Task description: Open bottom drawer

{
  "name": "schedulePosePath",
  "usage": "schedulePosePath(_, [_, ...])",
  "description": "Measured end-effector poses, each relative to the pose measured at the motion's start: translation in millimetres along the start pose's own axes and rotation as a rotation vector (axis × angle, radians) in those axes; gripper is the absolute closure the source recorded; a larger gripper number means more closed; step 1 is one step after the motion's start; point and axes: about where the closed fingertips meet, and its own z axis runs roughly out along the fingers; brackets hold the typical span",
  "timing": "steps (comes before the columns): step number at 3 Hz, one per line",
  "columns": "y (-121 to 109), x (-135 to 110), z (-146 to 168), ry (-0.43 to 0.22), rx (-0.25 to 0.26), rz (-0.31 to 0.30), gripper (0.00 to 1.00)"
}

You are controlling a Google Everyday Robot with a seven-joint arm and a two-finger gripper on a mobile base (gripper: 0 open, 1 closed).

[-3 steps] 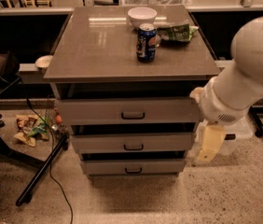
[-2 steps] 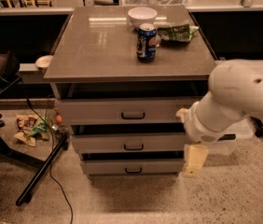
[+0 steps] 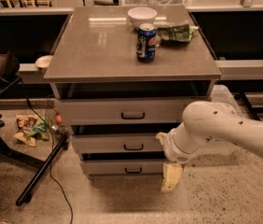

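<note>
The bottom drawer (image 3: 117, 167) is the lowest grey front of the cabinet, with a small black loop handle (image 3: 133, 170) at its centre. It stands about flush with the middle drawer (image 3: 117, 144) above it. My white arm (image 3: 224, 132) reaches in from the right. My gripper (image 3: 171, 177) hangs down at the right end of the bottom drawer front, to the right of the handle and apart from it.
The top drawer (image 3: 122, 111) is the widest. On the cabinet top (image 3: 94, 45) stand a blue can (image 3: 146, 42), a white bowl (image 3: 141, 17) and a green bag (image 3: 178, 32). Black stand legs (image 3: 43, 169), a cable and litter (image 3: 29, 127) lie on the floor at left.
My arm has swung left and down, bringing the gripper from beside the cabinet's right side to the right end of the bottom drawer front. The drawers have not moved.
</note>
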Motion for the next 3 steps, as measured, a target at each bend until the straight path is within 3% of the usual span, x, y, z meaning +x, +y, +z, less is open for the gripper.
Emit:
schedulePosePath(1, [0, 0, 0, 0.000, 0.000, 0.000, 0.00])
schedulePosePath(3, [-32, -1, 103, -0.009, -0.009, -0.073, 0.00])
